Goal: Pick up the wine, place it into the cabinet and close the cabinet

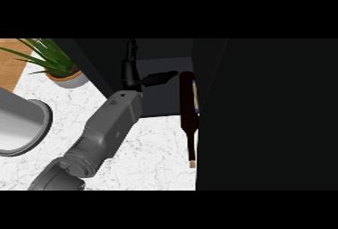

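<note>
The wine bottle is dark with a pale cork end. It lies lengthwise, its base inside the dark cabinet opening and its neck sticking out over the white marble counter toward me. My left hand is inside the cabinet just left of the bottle. Its fingers point straight up and its thumb stretches right toward the bottle's base, open, holding nothing. The grey forearm runs down to the lower left. My right hand does not show.
A large black cabinet door fills the right side, right against the bottle. A potted plant stands at the back left. A grey metal vessel sits at the left edge.
</note>
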Tool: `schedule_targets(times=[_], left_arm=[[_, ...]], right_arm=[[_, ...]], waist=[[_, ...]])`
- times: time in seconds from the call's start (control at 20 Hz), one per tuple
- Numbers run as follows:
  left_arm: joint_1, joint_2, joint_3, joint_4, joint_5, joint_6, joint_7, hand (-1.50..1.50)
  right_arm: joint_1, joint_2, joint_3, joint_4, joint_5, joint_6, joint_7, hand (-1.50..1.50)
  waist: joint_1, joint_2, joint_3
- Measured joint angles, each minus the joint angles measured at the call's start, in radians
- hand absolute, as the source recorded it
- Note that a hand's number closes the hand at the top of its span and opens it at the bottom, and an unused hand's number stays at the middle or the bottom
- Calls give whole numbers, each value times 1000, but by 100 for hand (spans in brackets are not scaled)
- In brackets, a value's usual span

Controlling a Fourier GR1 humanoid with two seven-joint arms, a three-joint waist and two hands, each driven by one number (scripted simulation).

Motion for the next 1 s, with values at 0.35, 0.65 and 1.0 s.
schedule_targets(times=[0.35, 0.65, 1.0], left_arm=[[3, 1, 11, -5, -3, -23, -19, -150], [8, 0, 5, -9, -14, -78, -39, -150], [7, -1, -12, -3, -27, -141, -41, -150]], right_arm=[[-1, 0, 3, 1, -2, 5, -1, -150], [27, 10, 22, -2, 0, 4, -12, -150], [21, 7, 24, -2, 0, -3, -6, -150]], waist=[[-2, 1, 0], [-1, 0, -1], [2, 0, -3]])
